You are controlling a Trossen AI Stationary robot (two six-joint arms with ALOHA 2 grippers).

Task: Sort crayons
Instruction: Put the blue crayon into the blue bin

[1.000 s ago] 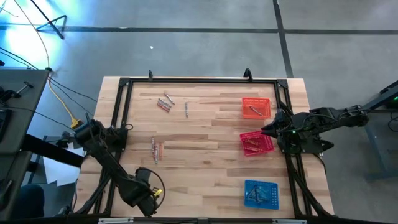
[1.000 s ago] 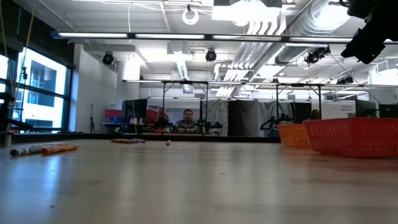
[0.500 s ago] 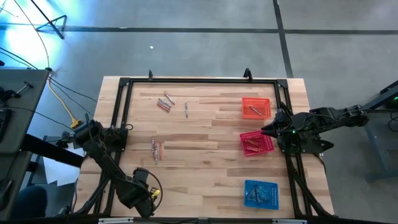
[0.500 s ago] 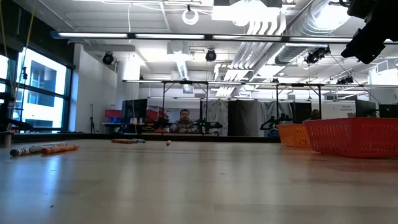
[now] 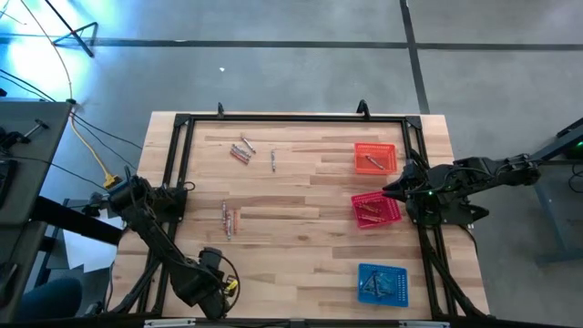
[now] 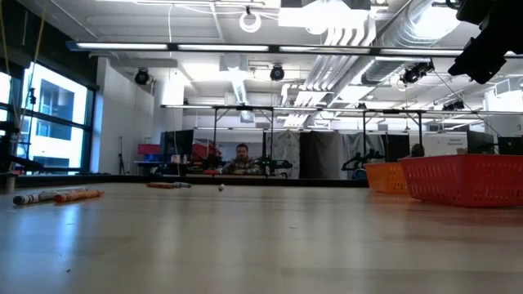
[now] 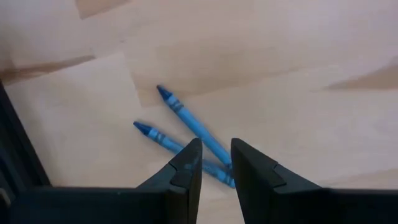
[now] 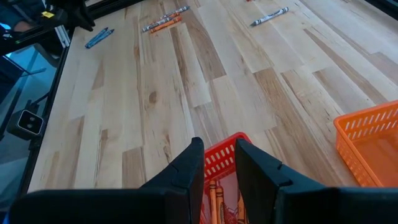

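Since a second ago my left gripper (image 5: 221, 290) has slid a little further toward the right of the high view; the right arm has not budged. In the left wrist view the left gripper (image 7: 215, 163) has its jaws nearly closed with a thin gap, nothing between them, poised just above two blue crayons (image 7: 186, 127) that lie crossed on the bare bench (image 7: 298, 56).

My right gripper (image 5: 393, 190) hangs at the right of the high view, over the inner edge of the red basket (image 5: 376, 209); from its wrist camera the right gripper (image 8: 217, 163) likewise shows jaws almost together and empty, with orange crayons in the basket below.

Outward from there: the orange basket (image 5: 374, 157) sits above the red one in the high view with a crayon inside, and the blue basket (image 5: 382, 282) at lower right holds blue ones. Loose crayons remain: two grey and one orange at centre left, a small cluster (image 5: 241, 150) near the top, and a single grey one (image 5: 272, 161) beside it.
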